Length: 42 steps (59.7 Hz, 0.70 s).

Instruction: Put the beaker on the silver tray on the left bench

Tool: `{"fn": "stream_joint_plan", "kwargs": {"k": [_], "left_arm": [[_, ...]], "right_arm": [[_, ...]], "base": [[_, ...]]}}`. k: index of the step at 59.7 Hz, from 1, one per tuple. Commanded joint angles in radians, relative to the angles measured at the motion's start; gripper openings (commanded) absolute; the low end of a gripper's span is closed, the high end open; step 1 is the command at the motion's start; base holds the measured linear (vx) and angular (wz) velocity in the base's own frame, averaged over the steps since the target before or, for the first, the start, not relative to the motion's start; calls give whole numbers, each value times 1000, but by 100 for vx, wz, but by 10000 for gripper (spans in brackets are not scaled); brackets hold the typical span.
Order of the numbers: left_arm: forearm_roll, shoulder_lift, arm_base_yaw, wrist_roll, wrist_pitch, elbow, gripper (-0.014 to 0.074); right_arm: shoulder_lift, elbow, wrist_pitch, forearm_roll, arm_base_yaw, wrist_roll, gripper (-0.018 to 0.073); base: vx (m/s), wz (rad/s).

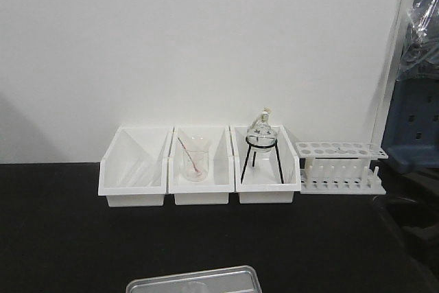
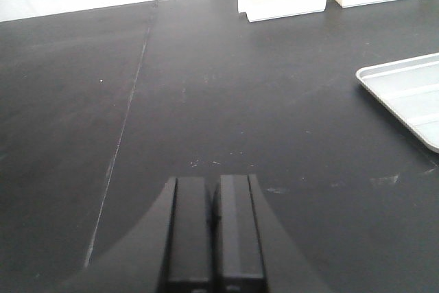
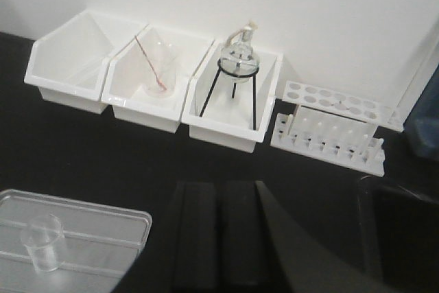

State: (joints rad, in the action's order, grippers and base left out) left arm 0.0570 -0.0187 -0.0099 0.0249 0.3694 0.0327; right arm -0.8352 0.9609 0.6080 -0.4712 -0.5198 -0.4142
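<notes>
We're seeing the beaker (image 3: 42,241) standing upright inside the silver tray (image 3: 103,221), toward its left part in the right wrist view, with the tray lying on the left bench (image 1: 62,238) in front of the white bins (image 1: 199,166). Both the left gripper (image 2: 213,231) and right gripper (image 3: 221,235) have their jaws together, gripping nothing, clear of the tray. The stirring-rod beaker (image 3: 159,66) and tripod flask (image 3: 239,56) are sitting in their bins, beside the test tube rack (image 3: 329,125).
</notes>
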Motion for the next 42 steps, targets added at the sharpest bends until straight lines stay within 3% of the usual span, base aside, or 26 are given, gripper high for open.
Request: {"fn": "stream_joint_plan", "kwargs": {"k": [1, 27, 35, 42], "left_arm": [[-3, -7, -6, -2, -75, 20, 1], [-3, -7, -6, -2, -75, 20, 1], [-3, -7, -6, -2, -75, 20, 1], [-3, -7, -6, -2, -75, 20, 1]], "right_arm": [[87, 26, -42, -18, 3, 14, -11], [334, -20, -8, -55, 3, 35, -11], [412, -192, -32, 76, 3, 138, -11], [518, -416, -185, 214, 3, 223, -11]], "base": [[0, 0], [0, 0], [0, 0], [0, 0]]}}
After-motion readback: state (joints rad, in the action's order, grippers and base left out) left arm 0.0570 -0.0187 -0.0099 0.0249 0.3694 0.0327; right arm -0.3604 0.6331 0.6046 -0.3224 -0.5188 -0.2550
